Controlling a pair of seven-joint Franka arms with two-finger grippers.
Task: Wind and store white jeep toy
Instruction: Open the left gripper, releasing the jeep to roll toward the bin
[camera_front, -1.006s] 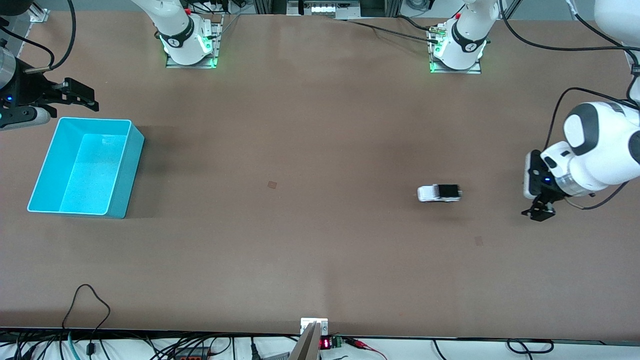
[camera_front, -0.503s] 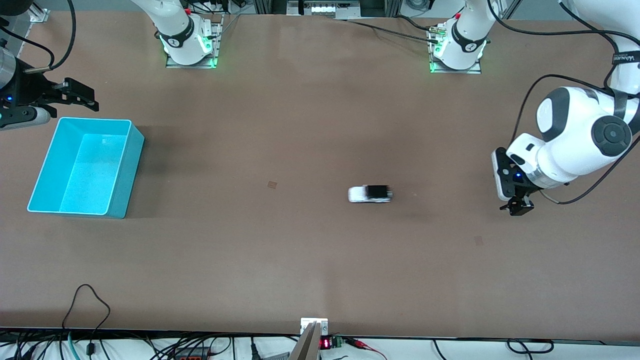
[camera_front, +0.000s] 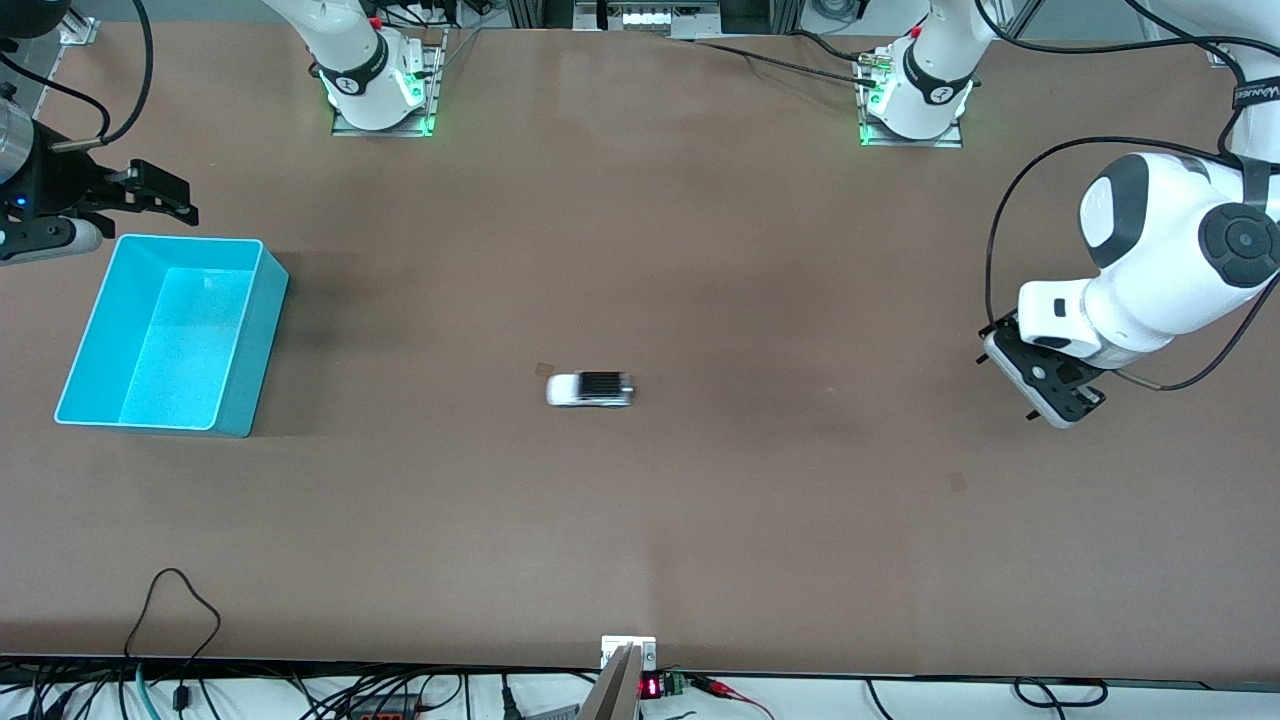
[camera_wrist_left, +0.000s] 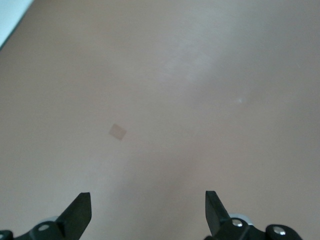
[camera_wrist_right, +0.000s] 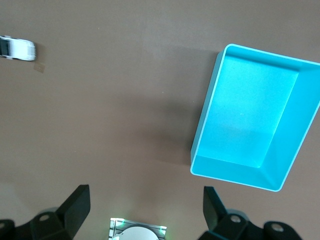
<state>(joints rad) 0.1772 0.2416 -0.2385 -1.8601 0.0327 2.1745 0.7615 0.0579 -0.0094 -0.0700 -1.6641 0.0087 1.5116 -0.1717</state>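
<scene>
The white jeep toy (camera_front: 590, 389) stands on its wheels on the bare table near the middle, nose toward the right arm's end; it also shows in the right wrist view (camera_wrist_right: 17, 48). The cyan bin (camera_front: 250, 330) sits empty at the right arm's end (camera_wrist_right: 210, 115). My right gripper (camera_front: 185, 200) hangs open beside the bin's rim, nothing between its fingers (camera_wrist_right: 146, 200). My left gripper (camera_front: 1008, 388) is open and empty over the table at the left arm's end (camera_wrist_left: 148, 207), well away from the jeep.
Two small square patches mark the table, one beside the jeep (camera_front: 544, 369) and one below the left gripper (camera_front: 958, 482) (camera_wrist_left: 118, 131). The arm bases (camera_front: 380, 90) (camera_front: 915, 100) stand along the table's top edge. Cables (camera_front: 180, 600) lie at the edge nearest the front camera.
The jeep has rolled across the table from near the left gripper toward the right arm's end. The left arm has risen and turned its hand. The right arm has not moved.
</scene>
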